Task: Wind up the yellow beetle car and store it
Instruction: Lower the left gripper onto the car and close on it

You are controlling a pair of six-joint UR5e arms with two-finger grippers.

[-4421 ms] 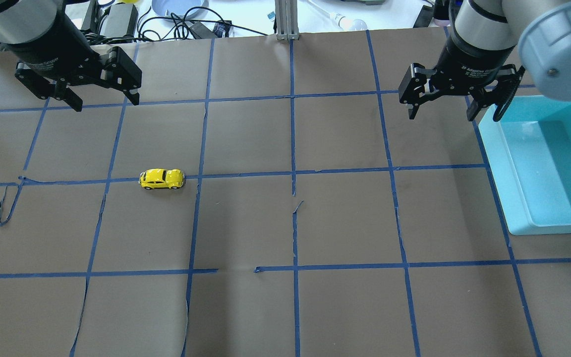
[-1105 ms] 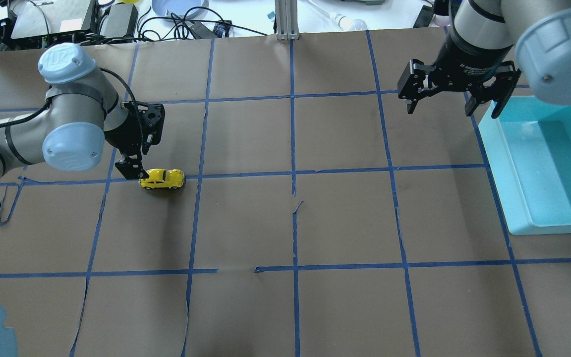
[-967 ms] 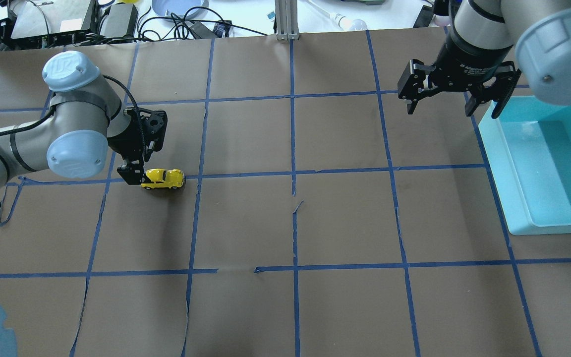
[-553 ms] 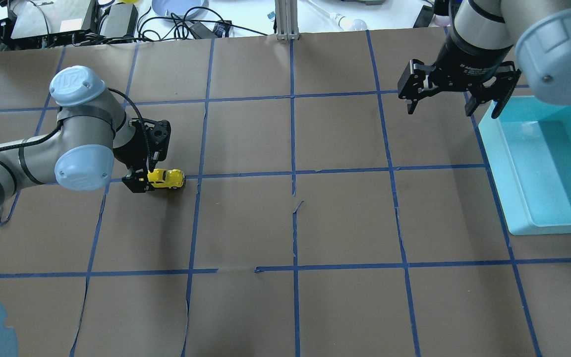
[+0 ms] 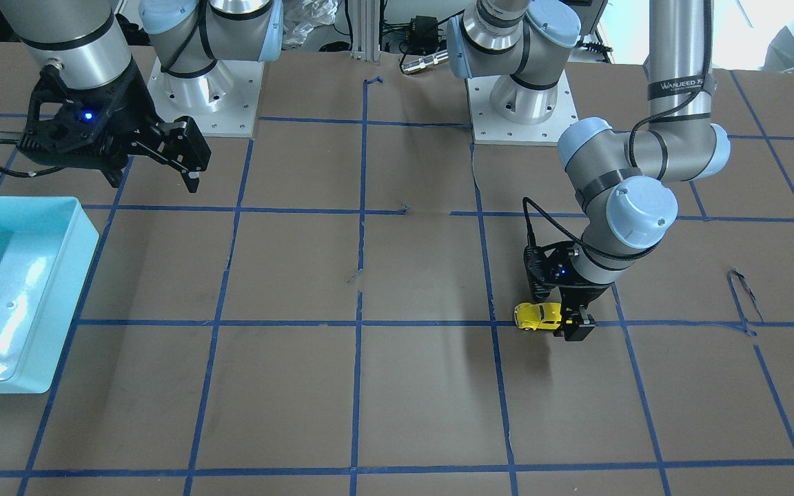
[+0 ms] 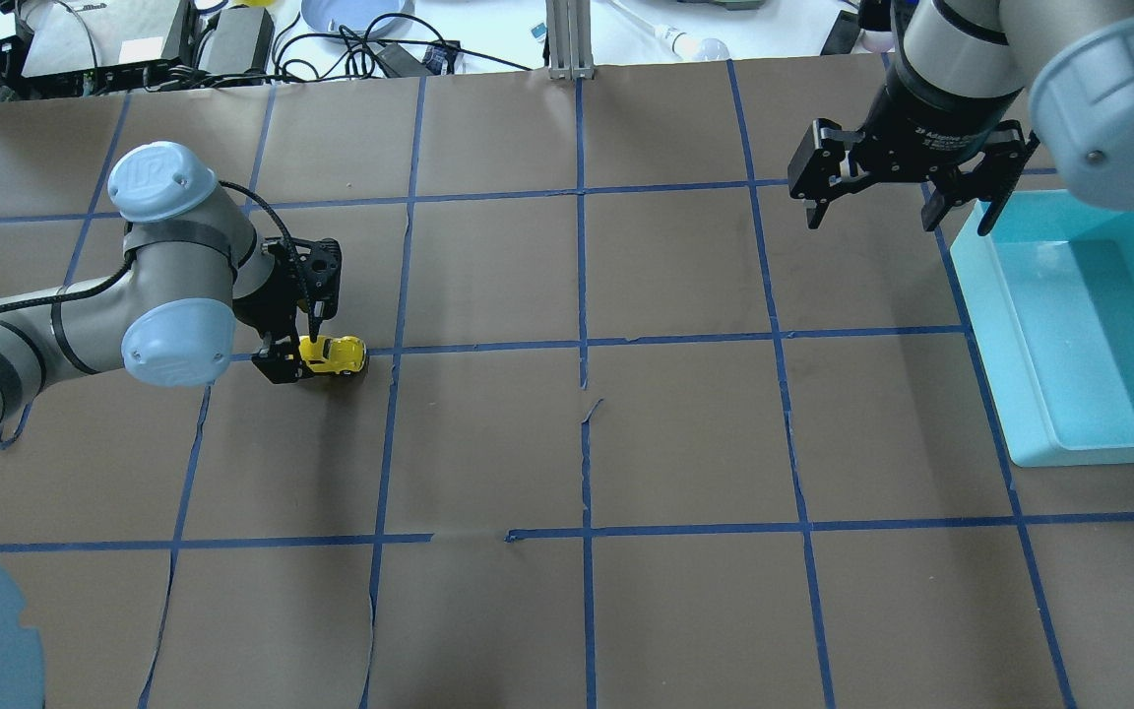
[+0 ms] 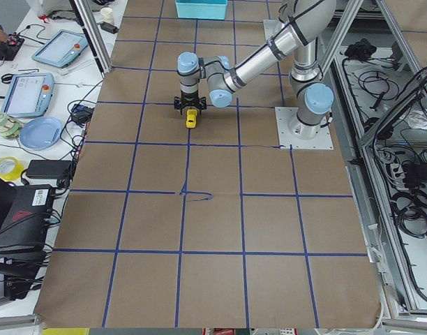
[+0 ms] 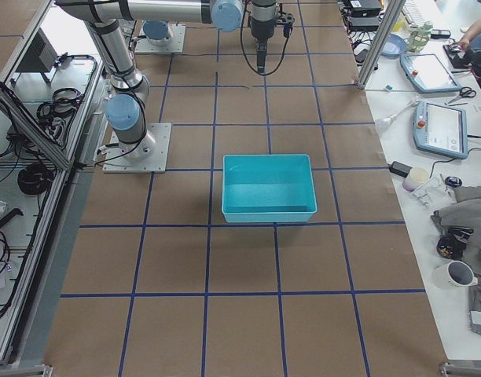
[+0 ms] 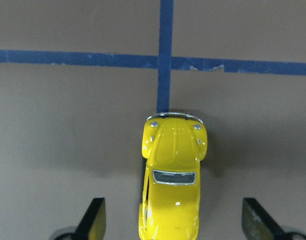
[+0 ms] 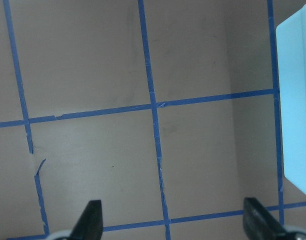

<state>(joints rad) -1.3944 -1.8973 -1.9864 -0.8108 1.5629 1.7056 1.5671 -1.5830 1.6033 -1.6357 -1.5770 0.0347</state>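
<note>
The yellow beetle car (image 6: 336,354) stands on the brown table on a blue tape line, left of centre; it also shows in the front view (image 5: 537,315) and the exterior left view (image 7: 191,118). My left gripper (image 6: 297,347) is held a little above the table, open, with one finger on either side of the car's rear half. In the left wrist view the car (image 9: 173,170) sits between the fingertips (image 9: 94,220) with a gap on each side. My right gripper (image 6: 897,212) is open and empty, held above the table beside the teal bin (image 6: 980,325).
The teal bin (image 5: 87,241) stands empty at the table's right edge in the overhead view; its rim shows in the right wrist view (image 10: 293,100). Blue tape lines grid the brown paper. Cables and gear lie beyond the far edge (image 6: 232,39).
My left arm has come down from the back left and lowered its open gripper over the car's rear. The car has stayed in place. The right gripper has barely moved.
</note>
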